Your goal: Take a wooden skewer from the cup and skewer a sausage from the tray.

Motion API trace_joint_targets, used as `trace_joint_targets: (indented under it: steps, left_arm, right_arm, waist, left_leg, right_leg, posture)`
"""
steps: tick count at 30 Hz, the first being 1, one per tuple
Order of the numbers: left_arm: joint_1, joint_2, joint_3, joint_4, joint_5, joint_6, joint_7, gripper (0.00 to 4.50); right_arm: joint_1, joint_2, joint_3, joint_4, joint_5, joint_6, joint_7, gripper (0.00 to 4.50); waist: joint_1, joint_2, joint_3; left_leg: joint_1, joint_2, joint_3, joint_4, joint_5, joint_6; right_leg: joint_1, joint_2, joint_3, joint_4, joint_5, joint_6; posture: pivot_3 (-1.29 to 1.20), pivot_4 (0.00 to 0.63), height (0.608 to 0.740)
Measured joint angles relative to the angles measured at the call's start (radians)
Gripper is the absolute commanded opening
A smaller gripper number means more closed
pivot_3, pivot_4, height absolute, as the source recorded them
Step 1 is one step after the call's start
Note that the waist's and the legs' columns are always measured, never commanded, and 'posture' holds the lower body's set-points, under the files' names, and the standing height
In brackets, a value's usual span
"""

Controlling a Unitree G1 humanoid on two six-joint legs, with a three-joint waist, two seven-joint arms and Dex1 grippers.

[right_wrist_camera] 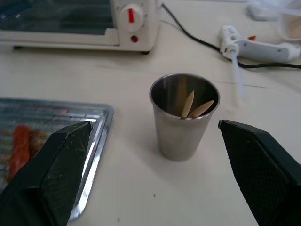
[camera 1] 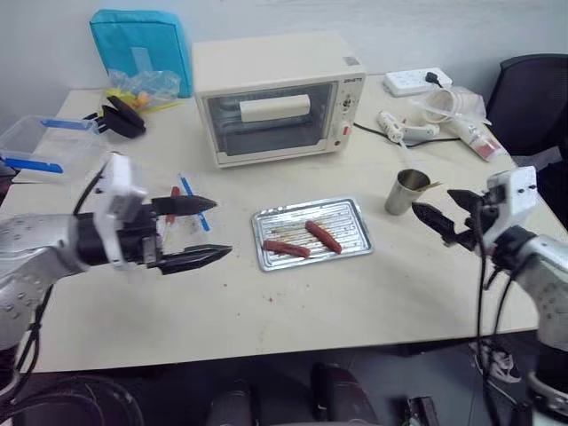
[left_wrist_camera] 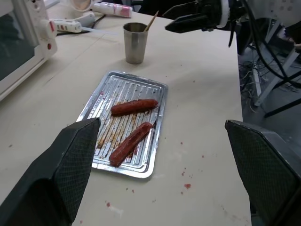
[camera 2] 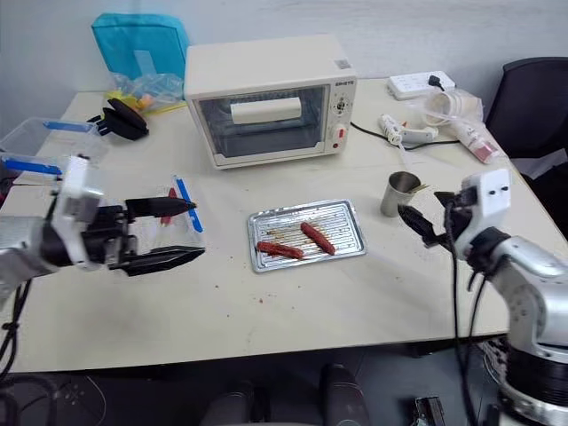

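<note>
Now we see the tray (camera 1: 311,232) near the middle of the desk (camera 1: 293,311), with two sausages on its ribbed bottom: one sausage (camera 1: 323,236) toward the tray's 3 o'clock side, the other (camera 1: 286,248) just beside it at about 8 o'clock. The cup (camera 1: 407,192) stands upright off the tray's corner at 2 o'clock, apart from it, and two wooden skewers (right_wrist_camera: 194,106) lean inside against its rim. Our right gripper (camera 1: 437,213) hovers just past the cup at 4 o'clock, jaws spread wide and grasping nothing, pointing toward the cup. Our left gripper (camera 1: 197,232) hangs over the desk at the tray's 9 o'clock, well apart from it, jaws likewise released and empty. A toaster oven (camera 1: 277,98) sits behind the tray at 12 o'clock, and a glue gun (camera 1: 404,129) lies behind the cup.
</note>
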Motion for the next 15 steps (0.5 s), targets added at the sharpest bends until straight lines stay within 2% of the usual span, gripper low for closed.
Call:
trace_joint_targets:
  steps: [4, 15]
  left_arm:
    - [-0.021, -0.02, -0.03, 0.019, 0.038, -0.006, -0.004, 4.5]
    - [-0.07, -0.063, -0.035, 0.051, 0.091, -0.024, -0.01, 4.5]
  right_arm:
    - [0.018, 0.006, 0.005, -0.069, 0.001, 0.027, -0.07, 2.97]
    - [-0.009, 0.014, 0.054, -0.057, 0.006, 0.017, -0.134, 2.97]
  waist:
    - [0.001, 0.0, 0.0]
    - [0.0, -0.001, 0.0]
  left_leg:
    - [-0.002, 0.0, 0.0, 0.0, 0.0, 0.001]
    - [-0.001, 0.0, 0.0, 0.0, 0.001, 0.003]
  right_leg:
    - [0.0, 0.001, 0.0, -0.001, 0.0, 0.0]
    - [0.0, 0.001, 0.001, -0.003, 0.001, 0.002]
  posture:
    - [0.0, 0.15, 0.74]
    - [0.0, 0.15, 0.74]
